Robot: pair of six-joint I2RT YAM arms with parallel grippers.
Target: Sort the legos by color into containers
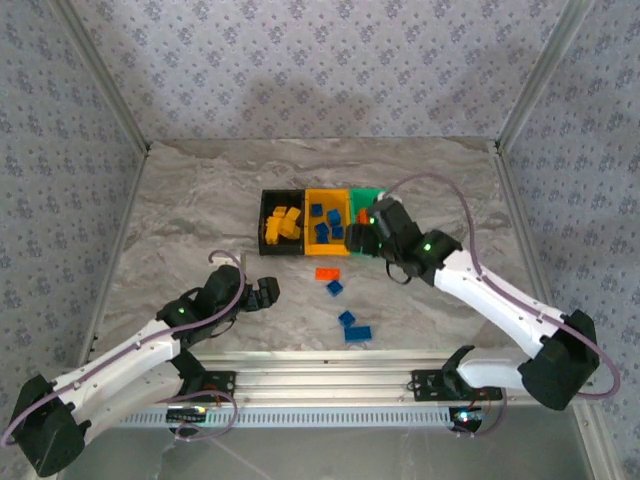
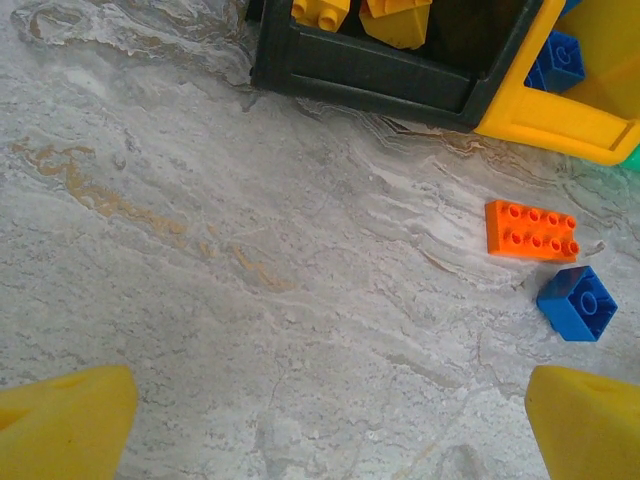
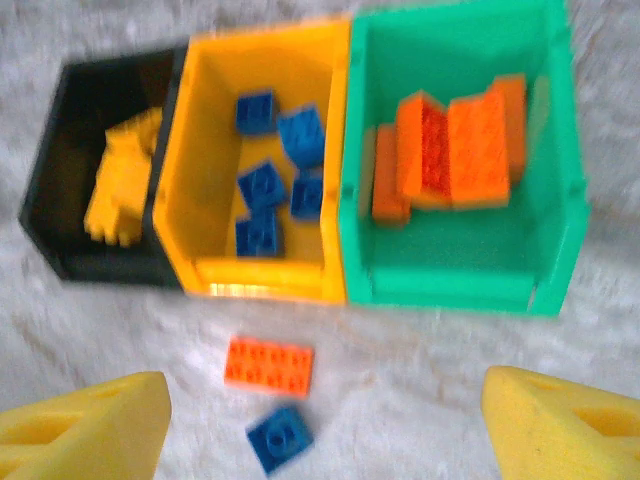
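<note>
The right gripper point(image 3: 320, 435) is spread wide, its two yellow pads point(image 3: 85, 425) at the lower corners of the right wrist view with nothing between them. It hangs over the table point(image 1: 200, 220) on the near side of the bin row; the top view places it at the front of the green bin point(image 3: 450, 290). That bin holds several orange bricks point(image 3: 455, 145), standing on edge against one another. Touching its left wall is the yellow-orange bin point(image 3: 265, 280), with several blue bricks point(image 3: 275, 175) lying in it. Next in the row is the black bin point(image 3: 110, 268), holding yellow bricks point(image 3: 120, 185). Just in front of the yellow-orange bin a flat orange brick point(image 3: 268, 363) lies studs up on the table, with a small blue brick point(image 3: 280, 437) beside it on the near side, close but not touching. Two more blue bricks point(image 1: 359, 333) lie nearer the arm bases, close together. The left gripper point(image 2: 320, 440) is likewise spread and empty. It is over bare table on the near side of the black bin, with the flat orange brick and the small blue brick off to its right.
</note>
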